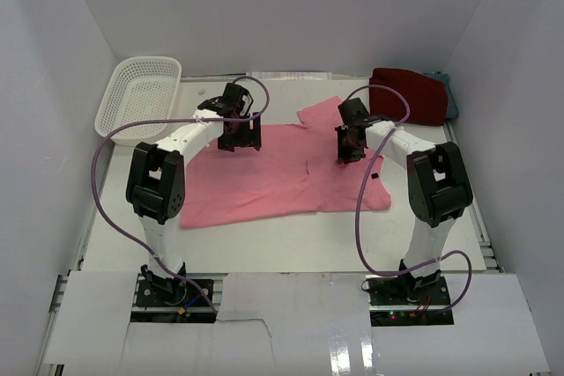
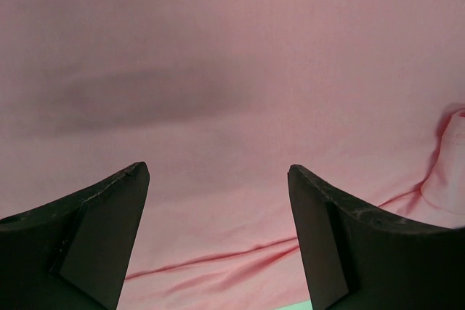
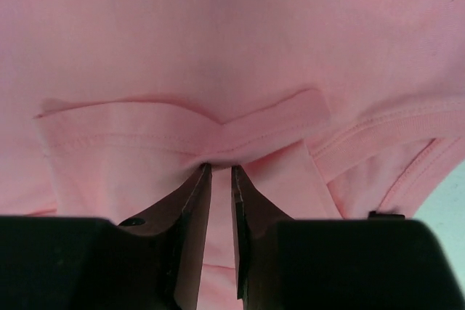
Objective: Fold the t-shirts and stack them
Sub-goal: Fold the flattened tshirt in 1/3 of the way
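The light pink t-shirt [image 1: 264,173] lies spread flat on the table between the arms, with a sleeve [image 1: 319,112] pointing to the back. My left gripper [image 1: 240,138] is open just above the shirt's far edge; in the left wrist view its jaws [image 2: 218,172] stand wide apart over the pink cloth [image 2: 232,70]. My right gripper [image 1: 350,149] is shut on a folded hemmed edge of the pink shirt [image 3: 218,34], pinched at the tips [image 3: 219,168]. The dark red t-shirt [image 1: 407,94] lies folded at the back right, with the teal-grey one [image 1: 450,99] showing behind it.
A white perforated basket [image 1: 141,99] stands at the back left. White walls close in the table on three sides. A small dark mark [image 1: 374,177] sits on the shirt near the right arm.
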You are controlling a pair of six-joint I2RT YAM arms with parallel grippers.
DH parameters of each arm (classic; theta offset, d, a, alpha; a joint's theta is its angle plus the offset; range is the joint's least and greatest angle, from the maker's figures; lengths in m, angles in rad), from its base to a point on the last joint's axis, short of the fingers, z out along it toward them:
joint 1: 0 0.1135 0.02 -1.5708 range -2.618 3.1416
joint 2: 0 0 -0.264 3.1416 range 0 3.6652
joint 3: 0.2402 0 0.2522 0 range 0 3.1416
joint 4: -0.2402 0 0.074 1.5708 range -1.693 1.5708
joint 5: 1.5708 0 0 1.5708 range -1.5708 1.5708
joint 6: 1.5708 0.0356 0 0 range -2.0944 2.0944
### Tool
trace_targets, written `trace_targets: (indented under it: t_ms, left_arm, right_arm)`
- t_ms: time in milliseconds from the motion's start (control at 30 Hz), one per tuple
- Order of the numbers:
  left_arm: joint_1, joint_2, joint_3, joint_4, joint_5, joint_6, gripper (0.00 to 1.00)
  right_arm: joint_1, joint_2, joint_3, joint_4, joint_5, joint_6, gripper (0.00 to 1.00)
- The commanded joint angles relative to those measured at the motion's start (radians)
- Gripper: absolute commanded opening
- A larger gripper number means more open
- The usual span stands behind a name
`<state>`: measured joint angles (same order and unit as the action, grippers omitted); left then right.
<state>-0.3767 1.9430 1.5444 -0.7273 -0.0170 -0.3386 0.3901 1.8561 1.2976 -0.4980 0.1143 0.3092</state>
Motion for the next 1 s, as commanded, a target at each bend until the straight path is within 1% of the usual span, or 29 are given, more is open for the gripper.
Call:
trace_targets:
  t_ms: [0,33,167,200,267,500,567,600,633,733,867,967]
  left_arm:
    - [0.002,-0.032,0.010,0.040,0.015,0.000,0.88]
    - [0.002,-0.033,0.010,0.040,0.015,0.001,0.88]
    - [0.002,-0.045,0.006,0.040,0.015,-0.002,0.88]
    - [0.002,-0.052,0.005,0.042,0.047,-0.002,0.88]
    - [0.002,-0.055,0.003,0.042,0.052,-0.004,0.88]
    - [0.002,-0.075,0.003,0.042,0.077,-0.005,0.88]
    - [0.002,-0.075,0.005,0.037,0.062,0.001,0.88]
    - [0.002,-0.069,0.014,0.029,0.033,0.000,0.88]
    - [0.004,-0.061,0.023,0.010,0.032,0.000,0.88]
    - [0.009,-0.036,0.045,-0.015,-0.032,-0.007,0.88]
    - [0.036,-0.007,0.065,-0.030,-0.040,-0.031,0.88]
    - [0.047,0.014,0.095,-0.058,-0.075,-0.040,0.88]
  right_arm:
    - [0.000,0.021,0.055,0.055,-0.011,-0.024,0.23]
    - [0.001,0.031,0.055,0.065,-0.013,-0.025,0.22]
    - [0.001,0.025,0.043,0.073,-0.015,-0.027,0.22]
    - [0.001,0.022,0.039,0.078,-0.007,-0.027,0.23]
    - [0.001,0.031,0.037,0.087,-0.002,-0.033,0.23]
    - [0.003,0.161,0.084,0.067,-0.001,-0.044,0.22]
    - [0.001,0.169,0.098,0.058,-0.002,-0.039,0.22]
    - [0.001,0.172,0.103,0.046,0.010,-0.039,0.22]
    - [0.001,0.170,0.106,0.036,0.019,-0.036,0.22]
    - [0.001,0.160,0.121,-0.006,0.064,-0.036,0.23]
    - [0.000,0.117,0.131,-0.047,0.088,-0.035,0.25]
    - [0.001,0.057,0.134,-0.059,0.081,-0.035,0.30]
